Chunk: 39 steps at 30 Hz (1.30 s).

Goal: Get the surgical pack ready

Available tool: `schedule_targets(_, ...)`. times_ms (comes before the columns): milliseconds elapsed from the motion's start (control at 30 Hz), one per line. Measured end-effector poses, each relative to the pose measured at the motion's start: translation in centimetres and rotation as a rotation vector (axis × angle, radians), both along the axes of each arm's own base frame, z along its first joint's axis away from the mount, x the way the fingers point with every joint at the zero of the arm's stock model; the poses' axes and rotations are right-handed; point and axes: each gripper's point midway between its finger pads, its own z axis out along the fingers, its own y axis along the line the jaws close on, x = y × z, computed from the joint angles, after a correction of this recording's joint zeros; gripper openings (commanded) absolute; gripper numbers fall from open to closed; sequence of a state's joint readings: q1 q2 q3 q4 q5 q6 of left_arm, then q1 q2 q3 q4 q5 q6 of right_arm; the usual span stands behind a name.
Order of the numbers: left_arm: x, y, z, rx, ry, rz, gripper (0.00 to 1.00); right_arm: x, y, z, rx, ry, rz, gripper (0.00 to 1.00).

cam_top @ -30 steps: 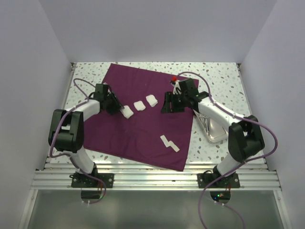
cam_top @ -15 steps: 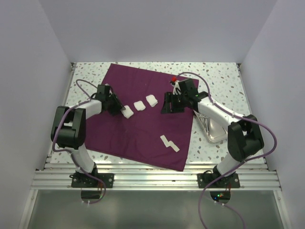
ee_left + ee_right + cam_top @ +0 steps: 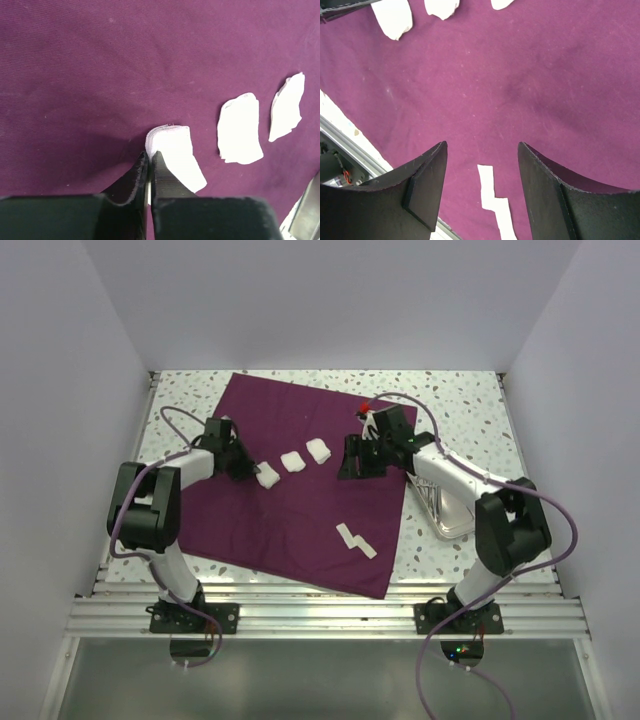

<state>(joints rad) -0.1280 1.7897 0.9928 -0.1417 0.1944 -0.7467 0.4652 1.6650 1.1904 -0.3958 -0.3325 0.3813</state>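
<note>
Three gauze squares (image 3: pixel 293 461) lie in a slanting row on the cloth (image 3: pixel 300 510), which is spread flat and unfolded over the middle and left of the counter (image 3: pixel 470 400), one corner at the far edge and another almost at the near edge. My left gripper (image 3: pixel 243 464) is low over the cloth toward the counter's left edge, its fingers pressed together right at the end of the left square (image 3: pixel 175 155). A thin white line shows between them, but I cannot tell whether any gauze is caught there. The other two squares sit apart from it, farther toward the right edge. My right gripper (image 3: pixel 352 462) hangs above the cloth's right part, near the right end of the row, with its fingers (image 3: pixel 427 175) spread wide and nothing between them — only bare purple fabric below. Between those fingers, lower in the wrist view, a stepped gauze strip (image 3: pixel 492 200) lies on the cloth toward the near-right corner of the cloth, well apart from the row. Just beside the cloth's right edge stands the tray (image 3: pixel 455 530), partly under my right arm — its contents I cannot make out.
</note>
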Motion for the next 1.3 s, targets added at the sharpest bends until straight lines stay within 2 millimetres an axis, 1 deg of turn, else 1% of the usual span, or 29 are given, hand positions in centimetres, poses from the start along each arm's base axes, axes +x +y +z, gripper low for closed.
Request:
schedule_targets(167,-0.1,-0.1,0.1,0.008,-0.004,-0.008,0.00,-0.1,0.1,-0.5,-0.007,0.012,0.006,0.62)
schedule_targets(267,-0.3,-0.1,0.6,0.011,-0.023,-0.018,0.00,-0.2,0.2,-0.7,-0.012,0.009,0.016,0.63)
schedule_targets(367,-0.8,-0.1,1.7,0.011,-0.053,-0.035,0.00,-0.3,0.3,-0.6,-0.016,0.003,0.039,0.63)
schedule_targets(433,-1.0,-0.2,3.1,0.009,-0.093,-0.058,0.00,-0.5,0.6,-0.3,-0.002,-0.003,0.067,0.64)
schedule_targets(533,-1.0,-0.8,6.2,-0.004,-0.180,-0.098,0.00,-1.1,1.6,0.5,0.050,-0.003,0.129,0.68)
schedule_targets(567,-1.1,-1.1,7.3,-0.012,-0.213,-0.115,0.00,-1.3,2.1,0.8,0.070,-0.001,0.152,0.74)
schedule_targets(600,-1.3,-1.5,8.4,-0.020,-0.241,-0.134,0.00,-1.7,2.5,1.1,0.090,0.001,0.176,0.77)
schedule_targets(633,-1.6,-2.0,9.5,-0.031,-0.274,-0.158,0.00,-2.0,3.0,1.4,0.109,0.000,0.202,0.82)
schedule_targets(700,-2.4,-3.2,11.3,-0.055,-0.325,-0.209,0.00,-3.0,4.2,2.2,0.145,-0.001,0.263,0.82)
schedule_targets(767,-3.6,-4.8,12.8,-0.080,-0.370,-0.271,0.00,-4.0,5.7,3.1,0.178,-0.009,0.325,0.82)
schedule_targets(833,-5.0,-6.5,13.9,-0.105,-0.407,-0.338,0.00,-5.1,7.1,4.2,0.220,-0.024,0.387,0.83)
schedule_targets(933,-7.3,-8.4,15.4,-0.144,-0.449,-0.429,0.00,-6.8,8.5,6.2,0.288,-0.052,0.468,0.81)
schedule_targets(967,-8.0,-8.8,15.8,-0.152,-0.465,-0.453,0.00,-7.1,8.6,6.8,0.302,-0.065,0.485,0.79)
schedule_targets(1067,-9.6,-9.4,17.5,-0.168,-0.522,-0.506,0.00,-7.6,8.7,8.7,0.341,-0.115,0.531,0.76)
schedule_targets(1167,-10.6,-9.5,19.2,-0.176,-0.582,-0.535,0.00,-8.1,8.6,10.2,0.374,-0.156,0.568,0.76)
schedule_targets(1233,-11.1,-9.6,20.1,-0.184,-0.613,-0.551,0.00,-8.3,8.8,10.9,0.393,-0.175,0.587,0.75)
schedule_targets(1300,-11.7,-9.7,20.5,-0.196,-0.629,-0.571,0.00,-8.4,8.9,11.0,0.400,-0.182,0.599,0.75)
